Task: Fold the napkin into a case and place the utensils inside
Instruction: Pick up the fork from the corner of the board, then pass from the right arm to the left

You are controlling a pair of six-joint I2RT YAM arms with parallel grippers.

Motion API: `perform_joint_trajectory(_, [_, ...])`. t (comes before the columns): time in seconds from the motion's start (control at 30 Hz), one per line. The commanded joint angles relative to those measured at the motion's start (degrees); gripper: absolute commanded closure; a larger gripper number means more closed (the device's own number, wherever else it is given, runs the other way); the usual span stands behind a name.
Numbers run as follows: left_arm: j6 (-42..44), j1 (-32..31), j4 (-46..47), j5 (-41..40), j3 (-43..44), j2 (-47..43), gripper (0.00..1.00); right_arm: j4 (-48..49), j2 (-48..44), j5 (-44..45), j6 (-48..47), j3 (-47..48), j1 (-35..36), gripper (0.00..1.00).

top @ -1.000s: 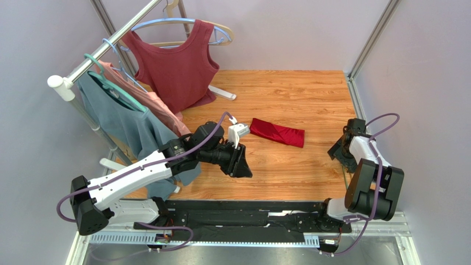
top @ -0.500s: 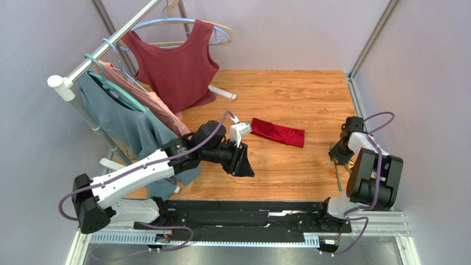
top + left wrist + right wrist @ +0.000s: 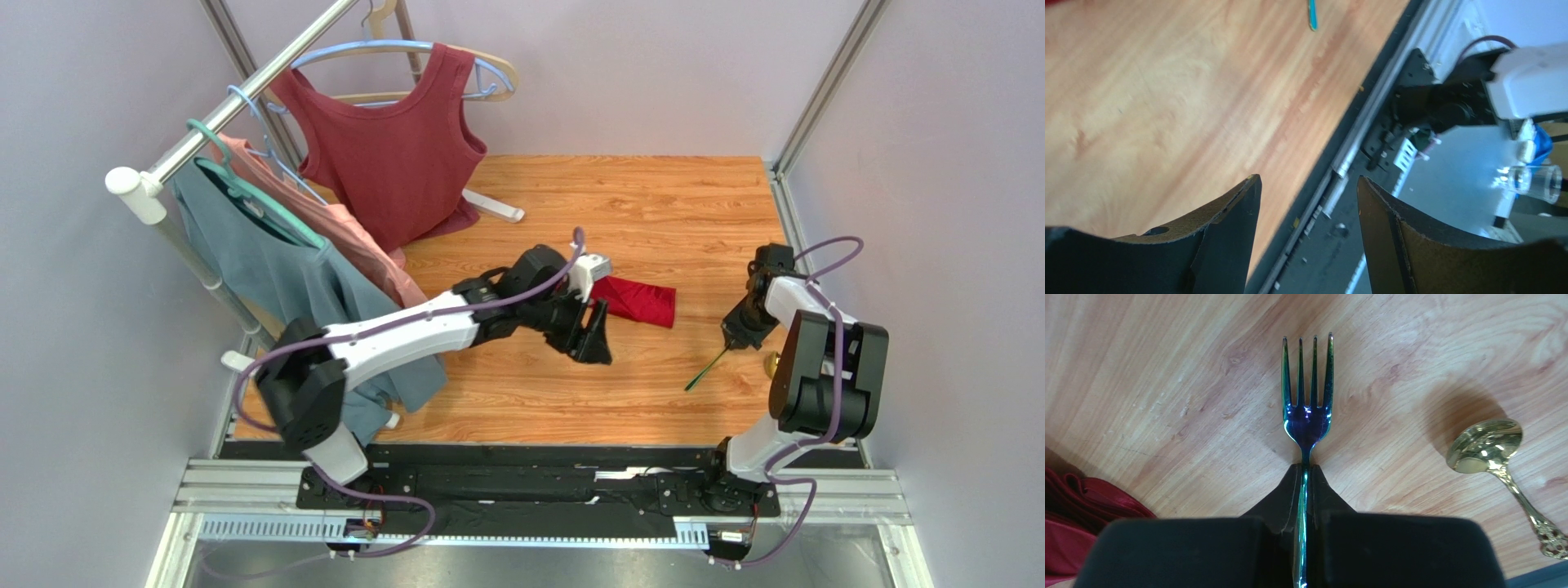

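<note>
We start with the wooden tabletop [image 3: 638, 208]. On it lies the case [image 3: 644, 301], a narrow crimson oblong already folded, so we judge the folding done and the loading of utensils to be the step in hand. The next move, we think, calls for carrying the fork [image 3: 1306, 410] to the case's open end and sliding it in, with the mouth held steady.

The left fingers [image 3: 593, 333] stand wide with nothing between them, in the air well above the table. They do not touch the cloth. The right fingers [image 3: 1293, 493] are clamped on the fork's handle, its tines jutting straight ahead of them, and the case lies off to their left, apart. The spoon [image 3: 1484, 447] rests on the tabletop just to their right, not held.
</note>
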Motion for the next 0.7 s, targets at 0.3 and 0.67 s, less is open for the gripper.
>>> perform_joint_trajectory(0.3, [7.0, -1.95, 8.88, 3.49, 33.57, 36.39, 0.18, -1.15, -17.86, -11.92, 3.07, -8.32, 0.51, 1.0])
perform_joint_trajectory(0.67, [3.22, -3.36, 9.24, 17.03, 44.31, 47.31, 0.24, -4.66, -25.95, -19.13, 8.78, -7.27, 0.86, 1.0])
